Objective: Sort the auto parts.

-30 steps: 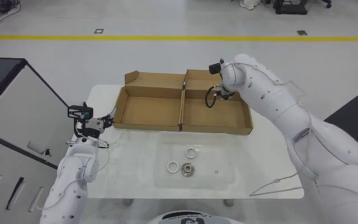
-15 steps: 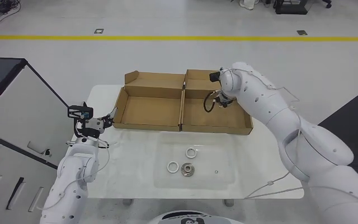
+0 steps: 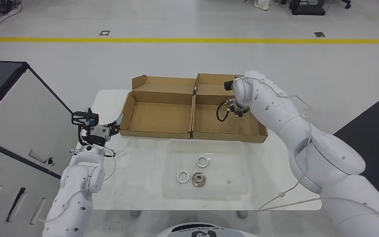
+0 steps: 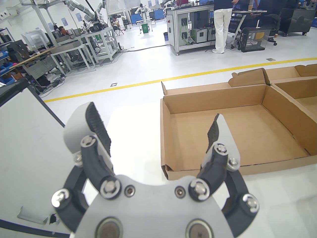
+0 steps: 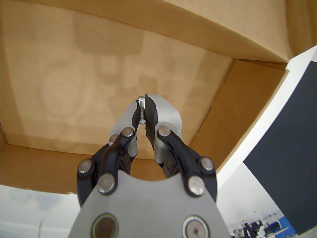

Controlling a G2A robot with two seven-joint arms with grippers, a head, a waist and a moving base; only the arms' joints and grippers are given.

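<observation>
Tool, right arm (image 5: 143, 100): I see it closed almost fully, its black pads pinching a small silver threaded bolt (image 5: 141, 112) lengthwise, with the head out at the fingertips.
Bolt position: held inside the right-hand brown cardboard box (image 3: 237, 127), above its floor. I cannot tell whether it touches the cardboard.
Tool, left arm (image 4: 153, 111): spread wide with nothing between its pads. It sits at the left side of the white table (image 3: 142, 169), just beside the outer wall of the left-hand brown cardboard box (image 3: 160, 117).
Boxes: side by side on the far half of the table, touching along their inner walls.
Loose parts: on a clear plastic tray (image 3: 234, 172) at the near side I see one white ring (image 3: 202, 161) farther back, a second white ring (image 3: 183, 176) nearer the robot, and a grey metal round part (image 3: 198, 179) just beside that second ring.
</observation>
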